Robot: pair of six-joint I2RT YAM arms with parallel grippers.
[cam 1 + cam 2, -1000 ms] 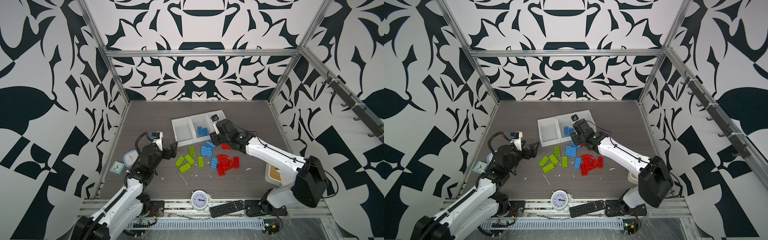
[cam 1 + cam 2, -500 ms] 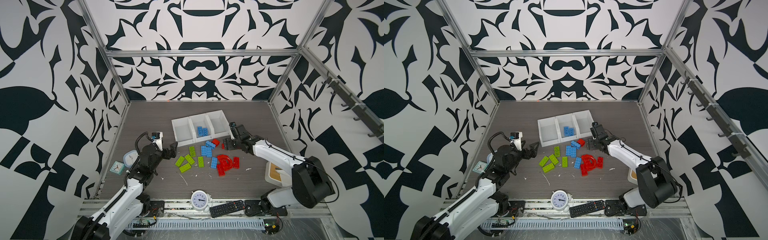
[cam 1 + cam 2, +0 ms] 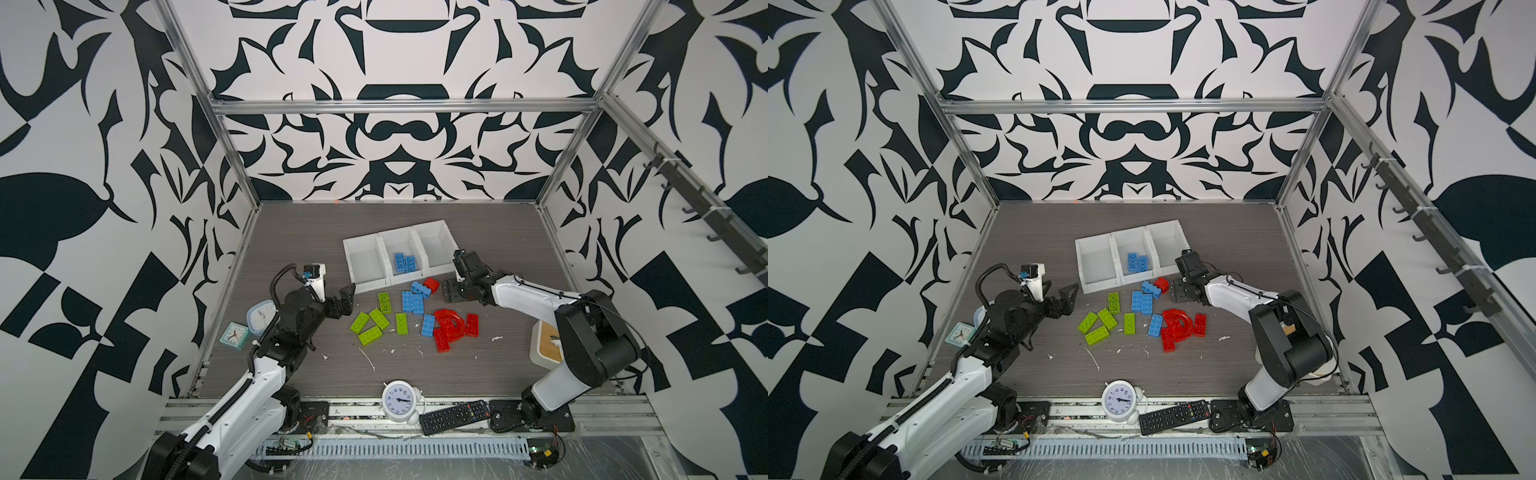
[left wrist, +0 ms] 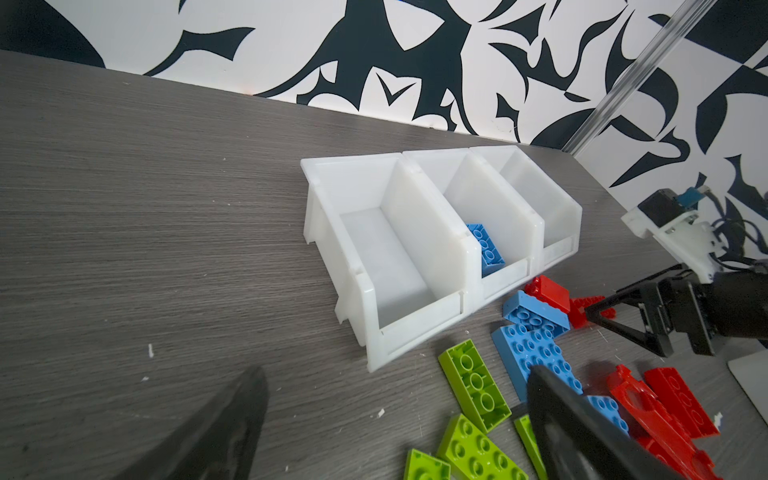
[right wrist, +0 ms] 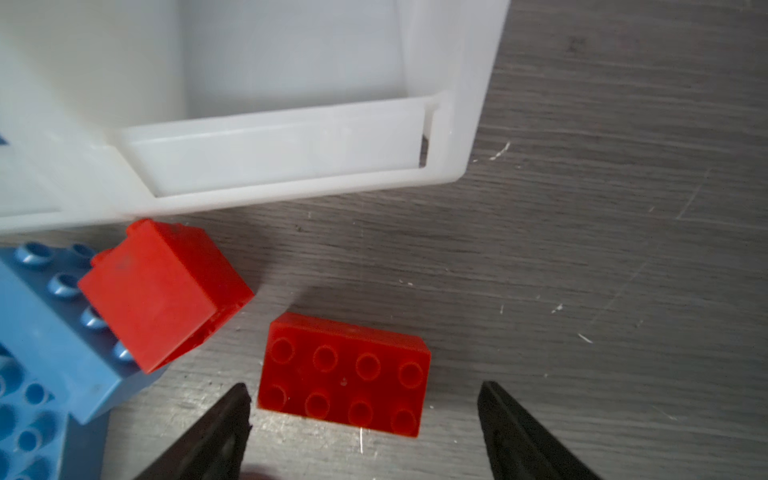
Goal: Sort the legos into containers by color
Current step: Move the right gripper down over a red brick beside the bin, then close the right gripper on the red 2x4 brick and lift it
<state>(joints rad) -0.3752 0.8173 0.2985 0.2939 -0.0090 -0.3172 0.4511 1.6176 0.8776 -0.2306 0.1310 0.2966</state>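
Top views. Three white bins point(image 3: 415, 232) in a joined row sat on the table point(image 3: 498, 249), at 12 o'clock from the loose bricks.
- Left bin point(image 3: 365, 266): only white floor showing.
- Middle bin point(image 3: 399, 243): two blue bricks point(image 3: 404, 262) side by side, studs up, seen in both top views point(image 3: 1137, 262).
- Right bin point(image 3: 434, 245): only white floor showing.

Loose on the table: green bricks point(image 3: 376, 322) at 9 o'clock of the scatter, loose blue bricks point(image 3: 413, 300) in the middle, and red pieces point(image 3: 453, 328) with an arch at 4 o'clock.

Left gripper point(image 3: 347, 300) hung at 9 o'clock of the scatter, fingers spread wide with nothing between them. Right gripper point(image 3: 451, 291) sat low at 6 o'clock of the right bin, at 3 o'clock of a small red brick point(image 3: 431, 284).

Left wrist. Left bin point(image 4: 386, 257) showed white floor. One of the blue bricks point(image 4: 485, 249) showed in the middle bin point(image 4: 498, 208), the rest hidden by the divider. Right bin point(image 4: 557, 216) floor was mostly hidden by its wall. Black fingers point(image 4: 216, 428) stood far apart.

Right wrist. Red brick point(image 5: 345, 374), two-by-four, lay flat on the table, studs up, between the right gripper's point(image 5: 365, 388) fingers point(image 5: 224, 428). The fingers were released: one close by its end, the other well clear, neither gripping. Small red brick point(image 5: 166, 291) leaned tilted on a loose blue one, just beside the right bin's front wall point(image 5: 291, 137). What showed of that bin's inside was plain white.
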